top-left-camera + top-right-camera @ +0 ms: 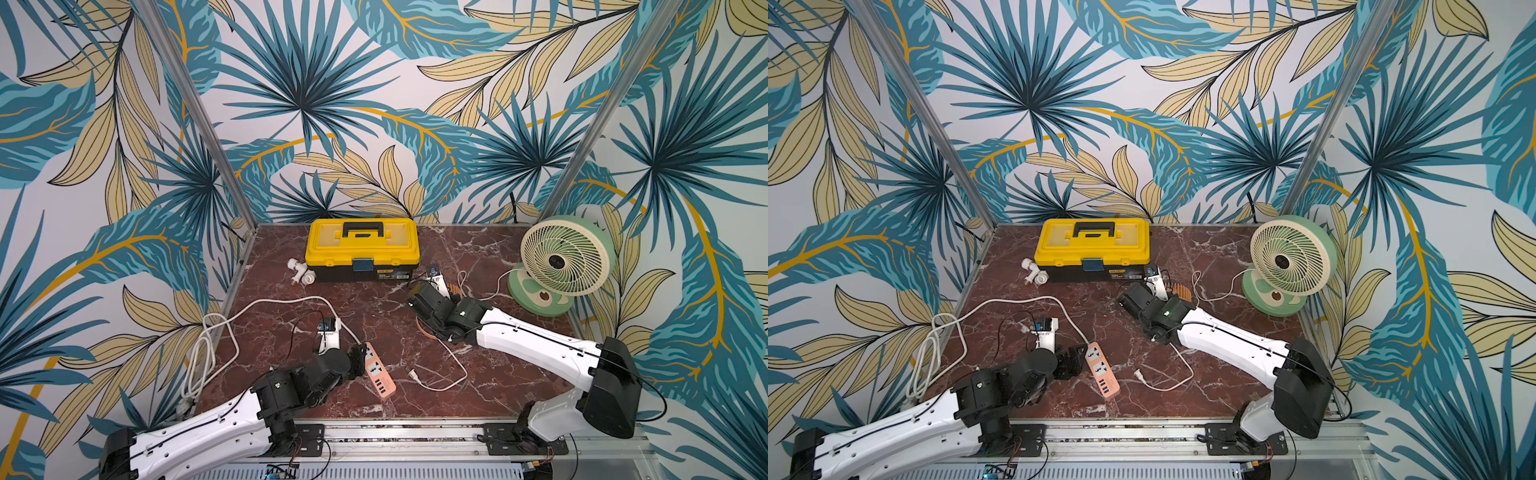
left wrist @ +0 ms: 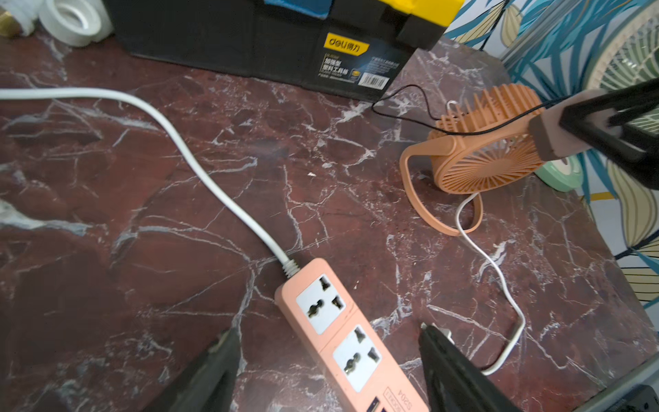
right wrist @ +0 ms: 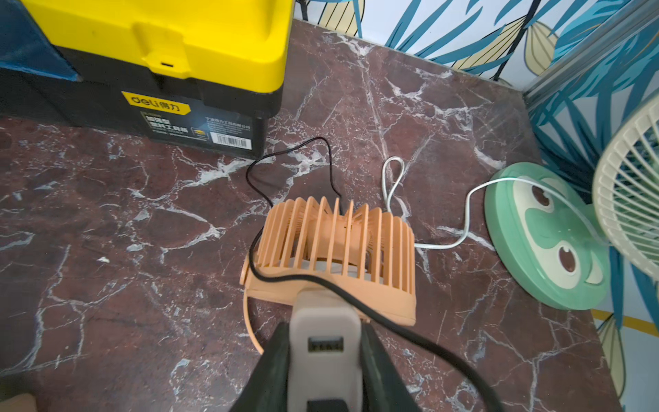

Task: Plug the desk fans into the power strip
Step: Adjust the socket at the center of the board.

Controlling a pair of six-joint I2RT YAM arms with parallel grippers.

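The salmon-orange power strip [image 1: 380, 372] [image 1: 1102, 370] lies flat near the front, its thick white cord [image 1: 270, 303] trailing to the back left. My left gripper [image 2: 328, 330] is open. Its fingers stand wide on either side of the strip [image 2: 342, 339] and do not touch it. The green-and-cream desk fan [image 1: 567, 257] stands at the back right. Its thin white cord ends in a plug [image 1: 413, 374] lying just right of the strip. My right gripper [image 3: 324, 328] is shut on a beige USB block [image 3: 326, 353], held over a small orange fan [image 3: 338, 249].
A yellow-and-black toolbox [image 1: 361, 247] stands at the back centre, with white fittings and a tape roll [image 1: 301, 274] to its left. The strip's cord is coiled over the table's left edge [image 1: 199, 357]. A thin black wire [image 3: 292, 157] loops between the orange fan and the toolbox.
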